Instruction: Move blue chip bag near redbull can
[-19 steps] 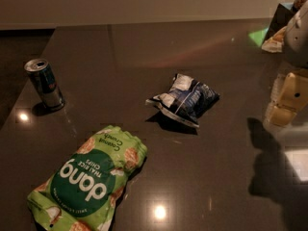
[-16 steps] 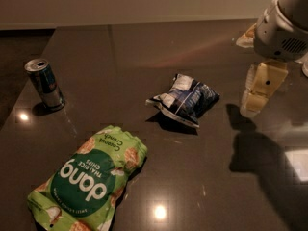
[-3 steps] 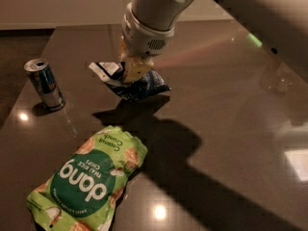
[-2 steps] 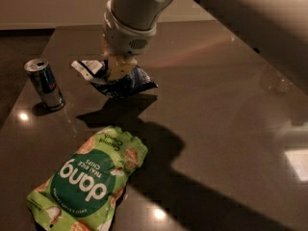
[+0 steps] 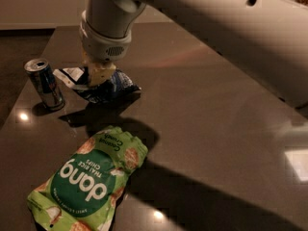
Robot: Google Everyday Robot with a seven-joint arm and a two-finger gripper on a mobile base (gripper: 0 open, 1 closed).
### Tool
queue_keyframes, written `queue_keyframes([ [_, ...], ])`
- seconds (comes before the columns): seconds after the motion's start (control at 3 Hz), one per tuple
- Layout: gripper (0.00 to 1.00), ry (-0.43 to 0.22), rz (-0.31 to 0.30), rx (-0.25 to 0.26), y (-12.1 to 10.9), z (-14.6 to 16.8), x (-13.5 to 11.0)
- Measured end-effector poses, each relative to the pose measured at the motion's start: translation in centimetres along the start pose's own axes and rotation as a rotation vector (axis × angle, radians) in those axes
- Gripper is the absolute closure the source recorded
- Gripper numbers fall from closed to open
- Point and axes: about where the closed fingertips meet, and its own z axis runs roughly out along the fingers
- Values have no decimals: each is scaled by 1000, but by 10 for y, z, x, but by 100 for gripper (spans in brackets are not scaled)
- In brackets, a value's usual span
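The blue chip bag, dark navy with a white patch at its left end, hangs just above the dark table, a little right of the redbull can. The can stands upright near the table's left edge, blue and silver with a silver top. My gripper comes down from the top of the view and is starting to open at the bag's middle, its pale fingers at the top of the bag. The arm hides part of the bag.
A larger green "dang" bag lies flat at the front left of the dark glossy table. The table's left edge runs close behind the can. My arm spans the upper right of the view.
My gripper has carried the blue chip bag leftward across the table from its middle to just right of the can. The can and the green bag have not moved.
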Motion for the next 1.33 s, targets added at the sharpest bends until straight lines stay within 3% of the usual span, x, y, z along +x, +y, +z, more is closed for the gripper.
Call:
queue_keyframes([
  [1.0, 15, -23, -28, -31, -11, 28, -22],
  [1.33, 0, -23, -30, -31, -11, 28, -23],
])
